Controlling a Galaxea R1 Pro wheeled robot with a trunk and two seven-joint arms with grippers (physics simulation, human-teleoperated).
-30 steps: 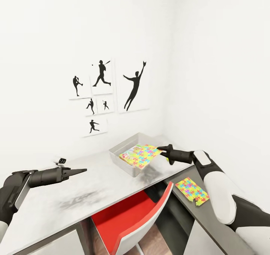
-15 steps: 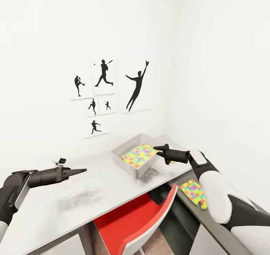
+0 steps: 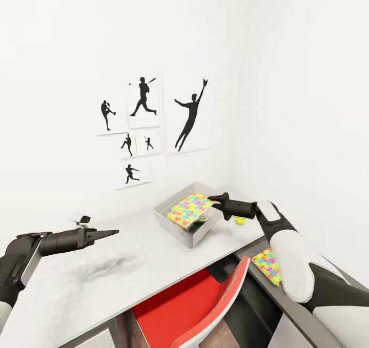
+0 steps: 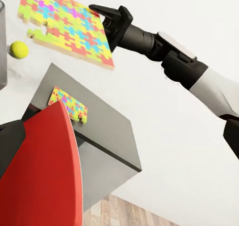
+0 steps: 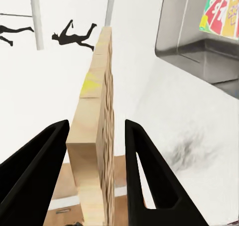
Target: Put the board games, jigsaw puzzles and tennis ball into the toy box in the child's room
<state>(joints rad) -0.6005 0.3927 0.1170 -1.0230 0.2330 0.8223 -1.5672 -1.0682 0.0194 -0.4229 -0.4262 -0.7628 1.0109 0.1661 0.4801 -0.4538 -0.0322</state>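
I am holding one jigsaw puzzle (image 3: 188, 209) edge-on over the toy box (image 3: 190, 235), right gripper (image 3: 214, 200) jaws pinching its near edge. The sheet is lying just beyond those jaws, tilting into the bin. My left gripper (image 3: 114, 231) is hanging well apart over the counter (image 3: 102, 271), its jaws wide open and empty.

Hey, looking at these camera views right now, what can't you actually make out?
- Inside of the toy box: head view, the jigsaw puzzle held over it covers most of what lies within.
- Second jigsaw puzzle: head view, partly hidden behind the right arm.
- Right pincer contact: right wrist view, a gap shows beside the sheet, so the grip is unclear.
- Left pincer: head view, open or shut unreadable.
- Tennis ball: partly behind the right pincer.
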